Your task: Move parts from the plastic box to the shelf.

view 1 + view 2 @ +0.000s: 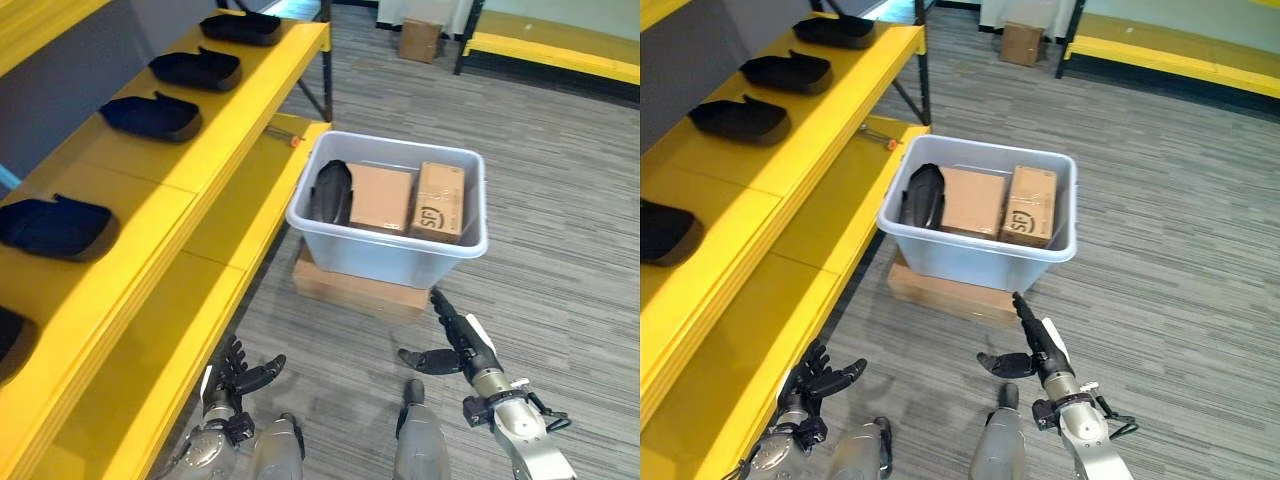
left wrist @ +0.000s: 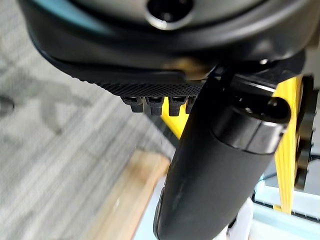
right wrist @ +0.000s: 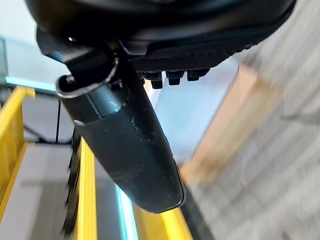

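A pale grey plastic box (image 1: 380, 255) stands on the floor beside the yellow shelf (image 1: 150, 185). One black moulded part (image 1: 331, 190) leans upright at the box's left end, next to two cardboard cartons (image 1: 381, 198). Several black parts (image 1: 150, 117) lie in a row along the shelf's upper level. My left hand (image 1: 236, 378) hangs low by the shelf's lower edge, fingers spread and empty. My right hand (image 1: 462, 346) is just in front of the box's near right corner, fingers straight, pointing at it, holding nothing. Its thumb (image 3: 130, 135) shows close up in the right wrist view.
The box rests on a flat brown slab (image 1: 350, 287). A lower yellow shelf level (image 1: 225, 225) runs beside the box, with a small orange item (image 1: 294, 141) at its far end. A cardboard carton (image 1: 420, 40) and another yellow rack (image 1: 560, 45) stand at the back.
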You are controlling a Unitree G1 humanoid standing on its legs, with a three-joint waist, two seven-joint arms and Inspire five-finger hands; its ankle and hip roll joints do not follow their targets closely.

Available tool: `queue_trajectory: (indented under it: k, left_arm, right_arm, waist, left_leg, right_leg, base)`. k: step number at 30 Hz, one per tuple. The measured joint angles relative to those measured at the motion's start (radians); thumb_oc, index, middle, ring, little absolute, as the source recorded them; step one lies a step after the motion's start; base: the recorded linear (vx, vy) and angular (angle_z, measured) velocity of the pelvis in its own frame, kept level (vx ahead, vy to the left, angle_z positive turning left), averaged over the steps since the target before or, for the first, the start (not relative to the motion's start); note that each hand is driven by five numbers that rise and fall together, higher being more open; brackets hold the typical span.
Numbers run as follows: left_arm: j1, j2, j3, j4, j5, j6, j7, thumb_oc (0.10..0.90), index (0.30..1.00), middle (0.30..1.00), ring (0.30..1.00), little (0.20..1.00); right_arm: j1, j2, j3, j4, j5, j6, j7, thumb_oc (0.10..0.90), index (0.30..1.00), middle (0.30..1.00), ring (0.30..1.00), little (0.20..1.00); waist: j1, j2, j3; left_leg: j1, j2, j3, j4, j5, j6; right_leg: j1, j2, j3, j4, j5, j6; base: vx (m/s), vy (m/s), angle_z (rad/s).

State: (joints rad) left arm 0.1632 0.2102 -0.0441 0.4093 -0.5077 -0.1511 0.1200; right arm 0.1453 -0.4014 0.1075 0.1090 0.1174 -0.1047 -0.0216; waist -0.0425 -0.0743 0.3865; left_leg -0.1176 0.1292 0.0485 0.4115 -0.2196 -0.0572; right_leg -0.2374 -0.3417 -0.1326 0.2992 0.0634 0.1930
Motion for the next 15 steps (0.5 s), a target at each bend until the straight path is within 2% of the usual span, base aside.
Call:
queue_trajectory:
  k: [3, 4, 7, 9, 10, 15]
  left_arm:
    - [-0.025, -0.002, -0.014, -0.012, 0.0, 0.0, -0.001, 0.9, 1.0, 1.0, 1.0, 1.0]
    - [-0.022, -0.005, -0.014, -0.018, 0.0, -0.001, 0.0, 0.9, 1.0, 1.0, 1.0, 1.0]
    - [-0.019, -0.021, -0.013, -0.018, -0.001, -0.001, 0.001, 0.9, 1.0, 1.0, 1.0, 1.0]
    - [-0.018, -0.034, -0.014, -0.018, -0.001, -0.001, 0.001, 0.9, 1.0, 1.0, 1.0, 1.0]
    - [-0.01, -0.036, -0.016, -0.019, -0.001, -0.001, 0.0, 0.9, 1.0, 1.0, 1.0, 1.0]
    - [-0.026, -0.035, -0.029, -0.026, -0.001, -0.001, 0.008, 0.9, 1.0, 1.0, 1.0, 1.0]
  right_arm:
    - [-0.003, -0.01, -0.007, 0.001, 0.0, 0.0, -0.01, 0.9, 1.0, 1.0, 1.0, 1.0]
    - [-0.002, -0.008, -0.001, 0.002, 0.0, 0.0, -0.008, 0.9, 1.0, 1.0, 1.0, 1.0]
    - [0.0, -0.012, -0.002, 0.003, 0.0, 0.0, -0.009, 0.9, 1.0, 1.0, 1.0, 1.0]
    - [-0.003, -0.019, 0.0, 0.003, 0.0, 0.0, -0.008, 0.9, 1.0, 1.0, 1.0, 1.0]
    - [-0.004, -0.018, 0.002, 0.005, 0.0, -0.001, -0.009, 0.9, 1.0, 1.0, 1.0, 1.0]
    - [-0.043, -0.021, 0.003, 0.006, 0.0, -0.001, -0.014, 0.9, 1.0, 1.0, 1.0, 1.0]
  waist:
    - [-0.014, 0.002, -0.002]
    - [-0.011, 0.018, -0.013]
    - [-0.013, 0.046, -0.04]
    - [-0.016, 0.054, -0.058]
    - [-0.022, 0.056, -0.088]
    - [-0.038, 0.061, -0.122]
  left_leg:
    - [0.034, 0.023, 0.003, -0.084, 0.029, -0.019]
    - [0.06, 0.037, 0.002, -0.135, 0.068, -0.037]
    - [0.092, 0.062, 0.004, -0.194, 0.097, -0.041]
    - [0.129, 0.068, 0.004, -0.26, 0.118, -0.049]
    - [0.147, 0.072, 0.012, -0.301, 0.142, -0.05]
    - [0.17, 0.093, 0.019, -0.333, 0.156, -0.061]
  right_leg:
    - [-0.013, 0.016, -0.014, 0.014, -0.004, -0.012]
    - [-0.018, 0.035, -0.015, 0.024, -0.013, -0.037]
    - [-0.021, 0.062, -0.021, 0.046, -0.042, -0.068]
    - [-0.025, 0.075, -0.022, 0.066, -0.065, -0.069]
    - [-0.034, 0.079, -0.023, 0.076, -0.071, -0.074]
    - [-0.063, 0.096, -0.026, 0.154, -0.126, -0.092]
  base:
    - [0.11, -0.148, 0.01]
    - [0.08, -0.085, -0.18]
    - [0.14, -0.116, -0.11]
    - [0.12, -0.094, -0.03]
    - [0.1, -0.08, 0.0]
    - [0.1, -0.1, -0.02]
